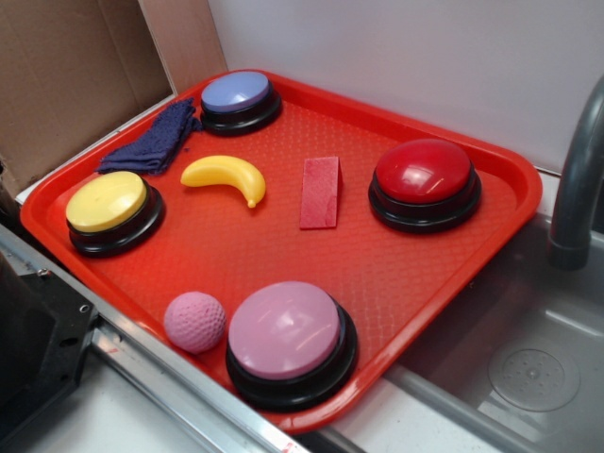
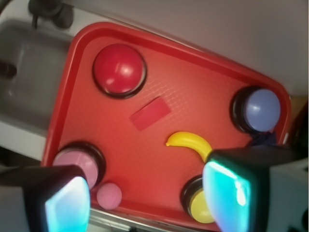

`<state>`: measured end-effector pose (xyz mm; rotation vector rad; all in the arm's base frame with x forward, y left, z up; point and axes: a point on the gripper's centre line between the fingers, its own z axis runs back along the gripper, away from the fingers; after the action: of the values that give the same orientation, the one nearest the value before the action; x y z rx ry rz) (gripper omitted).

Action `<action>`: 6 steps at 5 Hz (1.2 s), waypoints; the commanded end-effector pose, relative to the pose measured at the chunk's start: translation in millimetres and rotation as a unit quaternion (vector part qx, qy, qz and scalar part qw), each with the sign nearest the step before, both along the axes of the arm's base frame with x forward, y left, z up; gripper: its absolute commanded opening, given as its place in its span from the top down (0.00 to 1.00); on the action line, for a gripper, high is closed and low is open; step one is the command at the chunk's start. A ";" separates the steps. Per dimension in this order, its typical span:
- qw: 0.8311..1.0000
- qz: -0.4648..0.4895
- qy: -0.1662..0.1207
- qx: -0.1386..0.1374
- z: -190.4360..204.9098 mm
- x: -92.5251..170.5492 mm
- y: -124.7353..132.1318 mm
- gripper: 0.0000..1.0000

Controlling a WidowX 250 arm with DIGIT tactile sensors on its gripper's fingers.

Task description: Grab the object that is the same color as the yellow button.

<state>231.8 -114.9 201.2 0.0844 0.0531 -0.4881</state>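
Note:
A small glossy yellow toy banana (image 1: 225, 176) lies on the red tray (image 1: 283, 255), left of centre, between the yellow button (image 1: 107, 201) and a red wedge block. In the wrist view the banana (image 2: 189, 143) lies above and between my fingers, its right end hidden behind the right finger. The yellow button (image 2: 200, 207) shows partly behind that finger. My gripper (image 2: 147, 200) is open and empty, high above the tray's near edge. The gripper does not show in the exterior view.
On the tray stand a red button (image 1: 424, 182), a large pink button (image 1: 288, 338), a blue-purple button (image 1: 238, 98), a pink ball (image 1: 194, 321), a red wedge block (image 1: 320, 192) and a dark blue cloth (image 1: 151, 140). A sink (image 1: 528, 359) with a grey faucet (image 1: 576, 179) lies right.

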 end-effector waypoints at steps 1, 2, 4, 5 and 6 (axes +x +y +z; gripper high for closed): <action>0.994 -0.109 -0.014 -0.005 -19.8 -74.5 -23.2 0.00; 0.983 -0.185 -0.014 0.001 -27.2 -84.0 -0.5 0.00; 0.983 -0.177 -0.001 0.041 -60.3 -66.5 84.9 0.00; 0.982 -0.180 0.003 0.055 -74.3 -50.8 107.3 0.00; 0.986 -0.155 0.028 0.049 -101.0 -27.8 120.8 0.00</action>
<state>206.4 3.4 88.5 0.1612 0.1984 -0.7707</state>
